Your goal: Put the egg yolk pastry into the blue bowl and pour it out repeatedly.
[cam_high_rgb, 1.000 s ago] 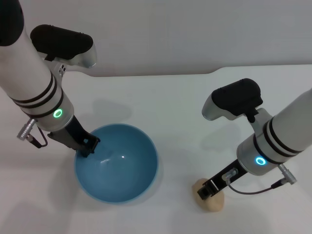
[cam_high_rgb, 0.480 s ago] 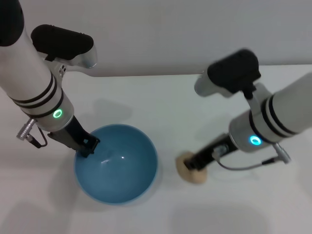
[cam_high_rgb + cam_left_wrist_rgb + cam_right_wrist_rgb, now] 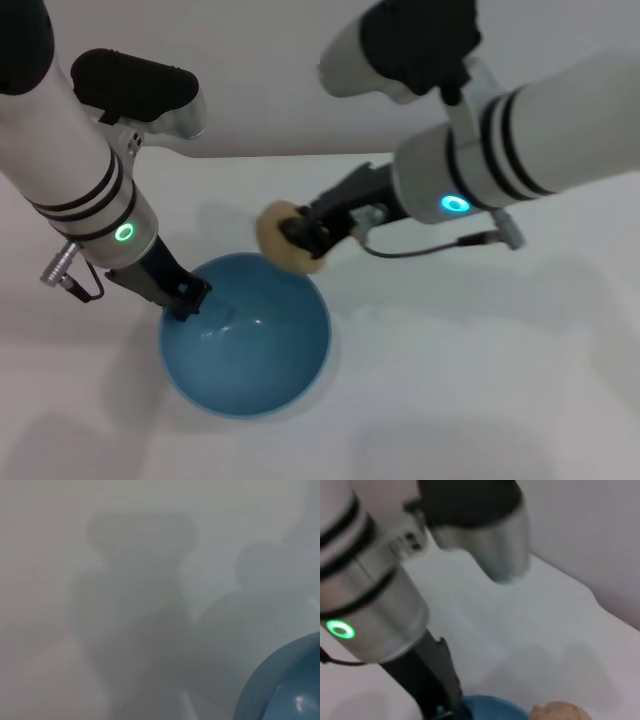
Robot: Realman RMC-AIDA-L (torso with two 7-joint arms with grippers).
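Right gripper [image 3: 300, 237], jaws clenched on the egg yolk pastry [image 3: 283, 238], carries it above the upper rim of the blue bowl [image 3: 246, 336], frame centre. Left gripper [image 3: 186, 297] grips the bowl's rim. Bowl empty; drop and pouring remain.

Pastry [image 3: 281, 237]: pale tan, rounded, matte; held off the table, over the bowl's far rim. Bowl [image 3: 246, 340]: glossy blue, deep, round; upright on the white table, nothing visible inside.
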